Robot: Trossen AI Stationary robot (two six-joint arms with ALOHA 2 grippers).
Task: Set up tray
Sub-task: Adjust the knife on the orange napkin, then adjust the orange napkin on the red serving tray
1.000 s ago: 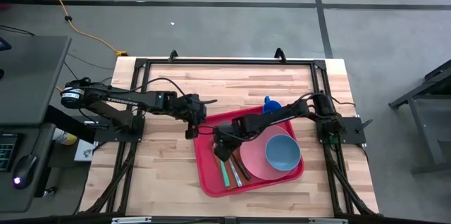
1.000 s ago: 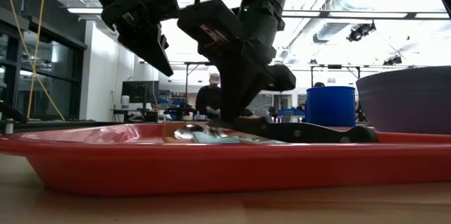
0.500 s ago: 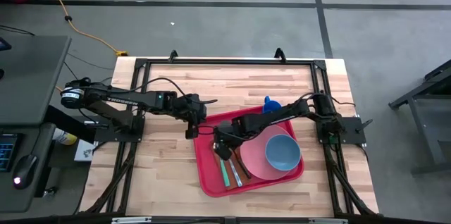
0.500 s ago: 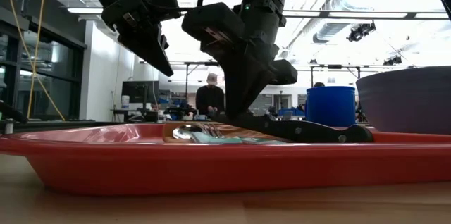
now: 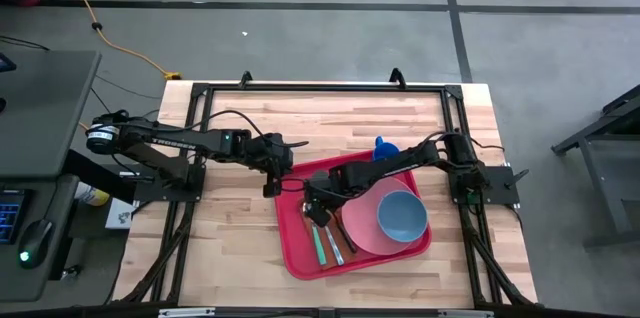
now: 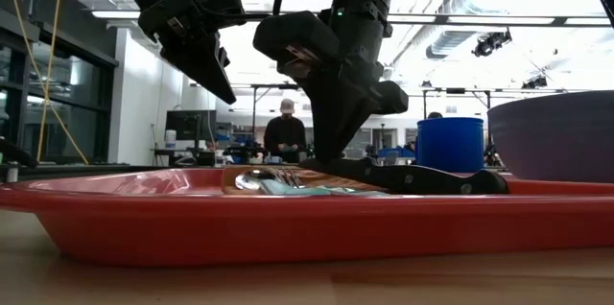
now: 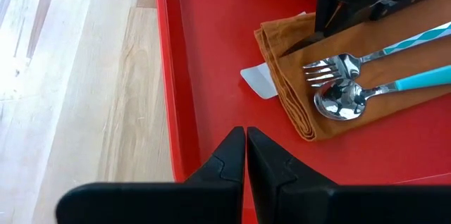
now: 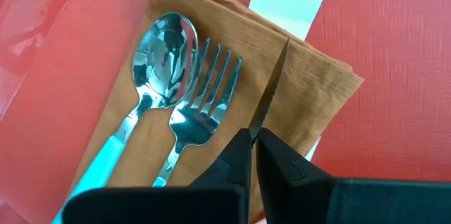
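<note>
The red tray [image 5: 352,220] lies on the wooden tabletop [image 5: 230,248], right of centre toward the near edge. Inside it, a brown napkin [image 8: 211,104] sits at the left end, carrying a spoon [image 8: 158,48] and a fork [image 8: 201,104] with teal handles, side by side. A pink plate [image 5: 362,226] occupies the right part, with a blue bowl [image 5: 401,216] on it. A blue cup [image 5: 384,147] stands in the tray's far right corner.

The right gripper [image 5: 318,208] is over the napkin, fingers [image 8: 243,155] together and clamped on a knife [image 8: 270,90], whose blade lies across the napkin beside the fork. The left gripper [image 5: 270,176] hangs above the tray's left rim, fingers [image 7: 229,160] together, holding nothing.
</note>
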